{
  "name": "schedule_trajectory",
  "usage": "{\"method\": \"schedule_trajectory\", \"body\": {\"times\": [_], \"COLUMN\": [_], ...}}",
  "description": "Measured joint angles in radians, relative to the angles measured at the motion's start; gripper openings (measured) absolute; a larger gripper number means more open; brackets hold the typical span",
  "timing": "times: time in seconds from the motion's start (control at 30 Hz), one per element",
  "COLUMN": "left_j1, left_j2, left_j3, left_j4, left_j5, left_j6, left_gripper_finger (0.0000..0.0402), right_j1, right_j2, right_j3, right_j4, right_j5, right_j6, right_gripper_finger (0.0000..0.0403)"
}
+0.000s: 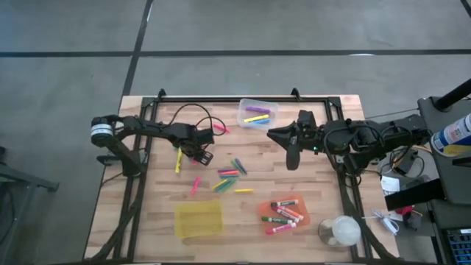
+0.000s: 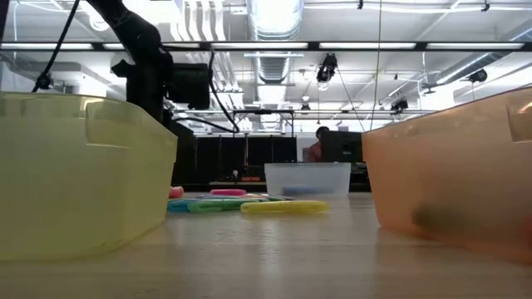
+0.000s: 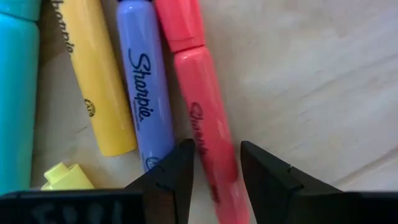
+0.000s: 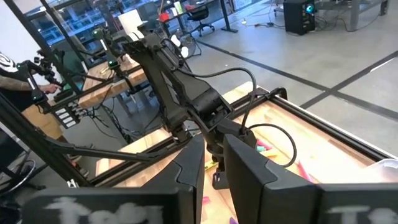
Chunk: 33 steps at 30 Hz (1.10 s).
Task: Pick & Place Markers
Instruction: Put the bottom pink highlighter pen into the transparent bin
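Note:
Four markers lie flat, side by side, on the wooden table [image 1: 316,184]: a pink one [image 3: 199,106], a purple one [image 3: 146,93], a yellow one [image 3: 99,87] and a teal one [image 3: 18,93]. My left gripper [image 3: 216,177] points straight down over the pile's left end [image 1: 206,156], its fingers open on either side of the pink marker. More markers [image 1: 232,173] are scattered mid-table. My right gripper [image 1: 291,151] hangs high over the table's right half, a narrow empty gap between its fingers [image 4: 214,168]. My left gripper comes from above, and its fingers [image 3: 177,180] stand across the pink marker at its two long sides [image 3: 214,165], near one end of the barrel. I cannot tell whether they touch it. The marker lies flat on the table.
A clear bin [image 1: 257,112] at the far edge holds a yellow, a purple and a blue marker. A yellow bin [image 1: 198,219] and an orange bin [image 1: 283,213] with several markers stand near the front edge. Loose yellow [image 1: 178,160] and pink [image 1: 195,185] markers lie left of the pile.

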Motion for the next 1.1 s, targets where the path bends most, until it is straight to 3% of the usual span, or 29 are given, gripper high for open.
{"method": "schedule_trajectory", "body": {"times": [0.2, 0.4, 0.67, 1.1], "left_j1": [0.000, 0.000, -0.001, 0.036], "left_j2": [0.003, -0.006, -0.052, -0.059], "left_j3": [0.000, 0.000, 0.032, 0.299], "left_j4": [0.004, 0.013, 0.018, 0.019], "left_j5": [0.001, 0.009, 0.021, 0.028], "left_j6": [0.075, 0.096, 0.113, 0.267], "left_gripper_finger": [0.0106, 0.0049, 0.0053, 0.0062], "right_j1": [0.000, 0.000, -0.001, 0.000], "right_j2": [0.000, 0.000, 0.000, 0.001], "right_j3": [0.000, 0.000, 0.000, 0.004], "right_j4": [0.000, 0.001, 0.004, 0.043], "right_j5": [0.000, 0.002, 0.012, 0.012], "right_j6": [0.002, 0.004, 0.004, 0.000], "right_gripper_finger": [0.0057, 0.0057, 0.0057, 0.0057]}}
